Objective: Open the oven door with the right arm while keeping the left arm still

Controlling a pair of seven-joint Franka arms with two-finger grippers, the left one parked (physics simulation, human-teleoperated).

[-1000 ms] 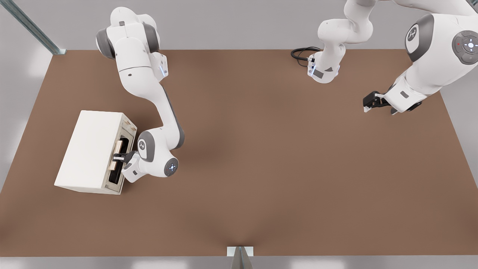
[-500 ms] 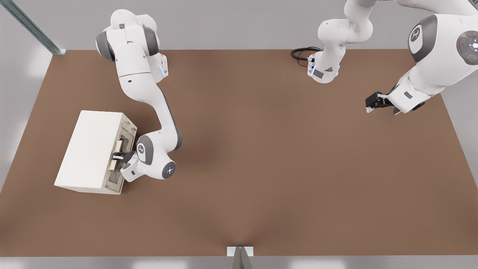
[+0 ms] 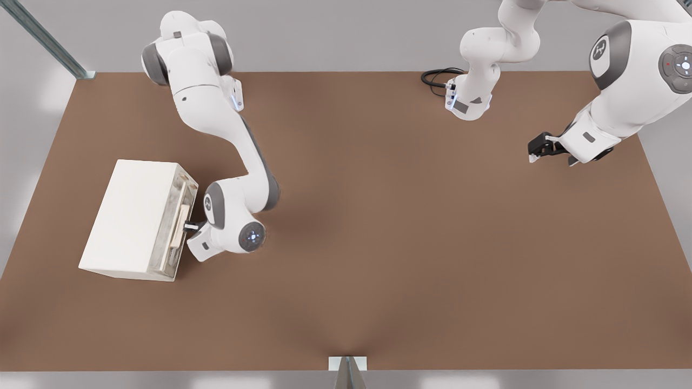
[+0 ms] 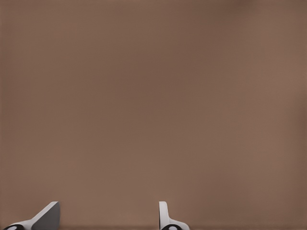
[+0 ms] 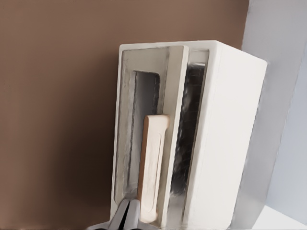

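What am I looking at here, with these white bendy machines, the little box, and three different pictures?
These are computer-simulated robot arms at a brown table. The front view looks down on the whole scene. The working arm, the right arm, reaches to a small cream-white oven on the front view's left. Its gripper, a two-finger pincer, sits at the oven door, whose pale tan handle shows best in the right wrist view, taken from a camera on that arm's wrist. There the fingers look pressed together just beside the handle, holding nothing, and the door stands slightly ajar. The left wrist view, from the parked arm's wrist, shows only bare table and its own fingertips.
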